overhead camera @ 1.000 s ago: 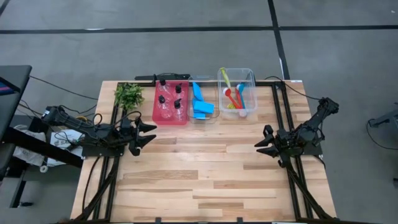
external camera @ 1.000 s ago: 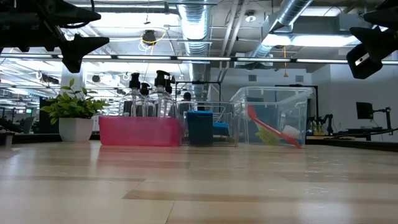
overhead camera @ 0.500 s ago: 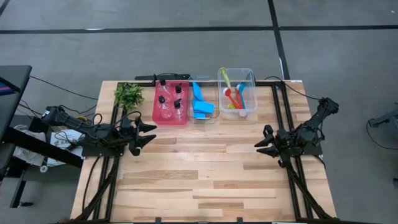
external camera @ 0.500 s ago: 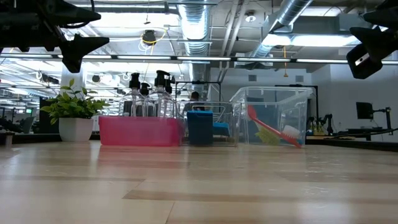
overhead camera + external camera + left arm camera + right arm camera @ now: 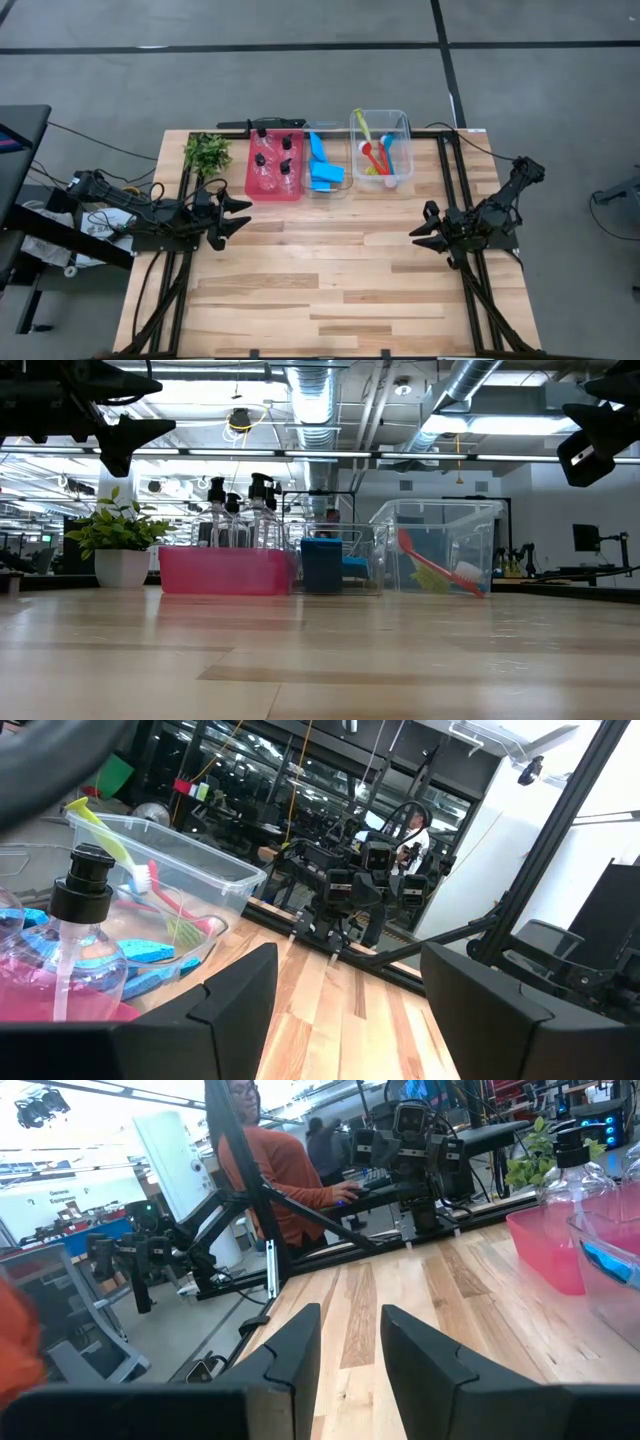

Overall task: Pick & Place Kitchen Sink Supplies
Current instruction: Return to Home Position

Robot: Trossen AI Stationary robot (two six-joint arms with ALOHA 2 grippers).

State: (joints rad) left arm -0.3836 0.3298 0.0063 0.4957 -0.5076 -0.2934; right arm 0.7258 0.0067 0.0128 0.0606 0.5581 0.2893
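left hand (image 5: 246,213), right hand (image 5: 419,222), both spread

No text, brand, number or sign can be read on the clear bottles (image 5: 236,520), the blue sponges (image 5: 325,178), the brushes (image 5: 372,157), the red bin (image 5: 225,572) or the clear bins (image 5: 440,525). Faint dark lettering is noted on a white panel (image 5: 45,1205) in the room beyond the table, seen in the right wrist view. It is too small to be made out.

Glossy wood table (image 5: 330,290) (clear plastic bin (image 5: 407,140)).
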